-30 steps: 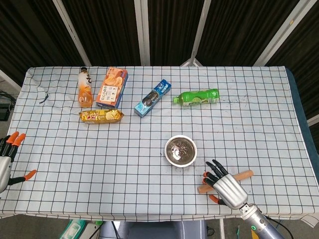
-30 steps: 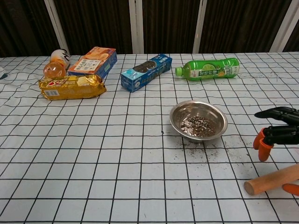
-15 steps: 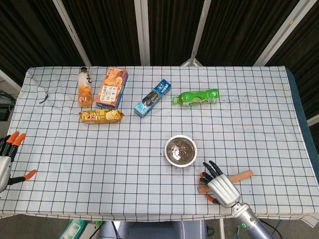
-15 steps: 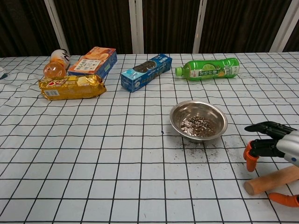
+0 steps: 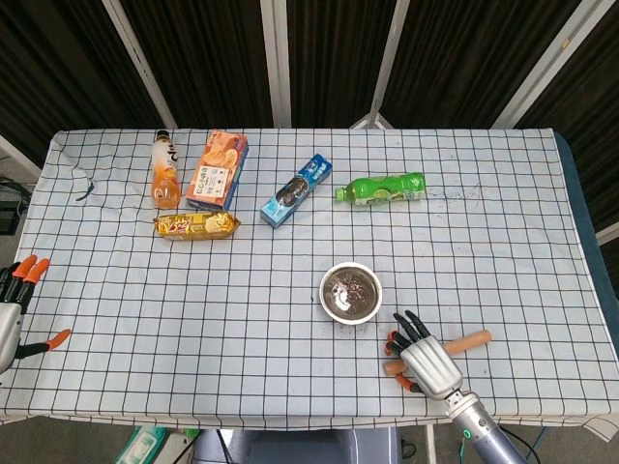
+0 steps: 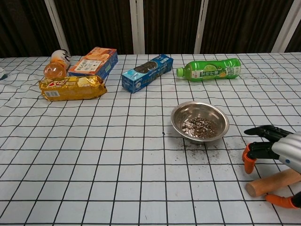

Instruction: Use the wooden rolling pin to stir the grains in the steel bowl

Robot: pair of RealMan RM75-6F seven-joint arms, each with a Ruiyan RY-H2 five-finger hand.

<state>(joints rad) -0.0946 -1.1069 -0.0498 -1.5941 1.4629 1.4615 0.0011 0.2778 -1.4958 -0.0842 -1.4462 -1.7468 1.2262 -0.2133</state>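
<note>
Since the earlier frames, the right hand [image 5: 424, 356] had slid leftward along the wooden rolling pin [image 5: 471, 340] toward its near end, while everything else on the checked tablecloth [image 5: 484, 242] stayed put. From the head view, that hand lay over the pin with its fingers spread, the pin's right end poking out beyond it; whether it actually gripped the wood could not be told. The steel bowl [image 5: 351, 293] with dark grains sat just up and left of the hand, apart from it. The left hand [image 5: 14, 307] hung off the table's left edge, fingers apart and holding nothing. From the chest view, the right hand [image 6: 275, 155] straddled the rolling pin [image 6: 273, 182], orange fingertips [image 6: 248, 162] spread on either side, not closed around it. The bowl [image 6: 200, 122] stood near, with spilled grains [image 6: 188, 151] scattered on the cloth in front. A green bottle [image 6: 209, 69] lay behind it.
</note>
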